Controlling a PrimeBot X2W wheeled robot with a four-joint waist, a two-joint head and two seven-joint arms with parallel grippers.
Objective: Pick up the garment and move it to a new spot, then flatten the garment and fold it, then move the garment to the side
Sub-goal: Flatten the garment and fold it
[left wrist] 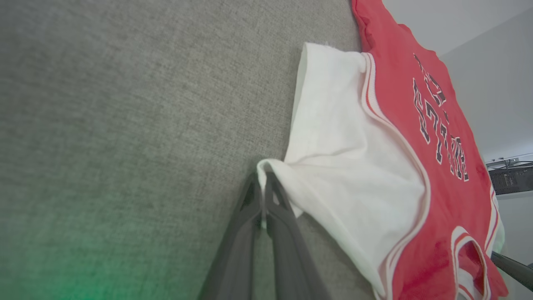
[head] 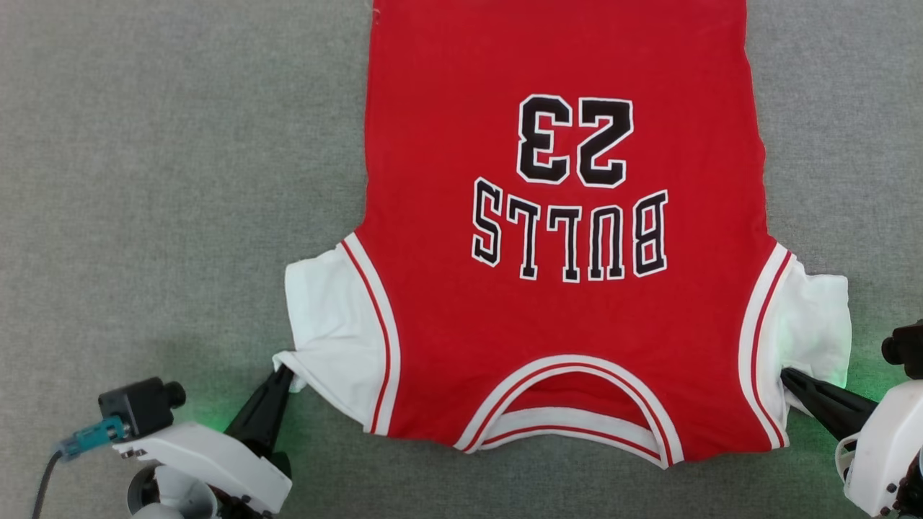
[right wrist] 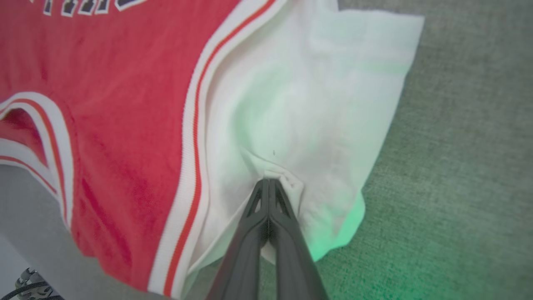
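Observation:
The garment [head: 562, 238], a red T-shirt with white short sleeves and black "BULLS 23" lettering, lies spread on the grey cloth surface with its collar toward me. My left gripper [head: 283, 372] is shut on the tip of the left white sleeve [left wrist: 345, 166]; in the left wrist view the fingers pinch the sleeve's corner [left wrist: 263, 175]. My right gripper [head: 786, 375] is shut on the right white sleeve [right wrist: 316, 104] near the shoulder seam, with a small bunch of cloth at the fingertips [right wrist: 270, 181]. The shirt's hem runs out of the top of the head view.
Grey fabric surface [head: 159, 180] extends to the left and right of the shirt. The surface's near edge shows in the right wrist view [right wrist: 25, 216]. Green light glows on the cloth beside both grippers.

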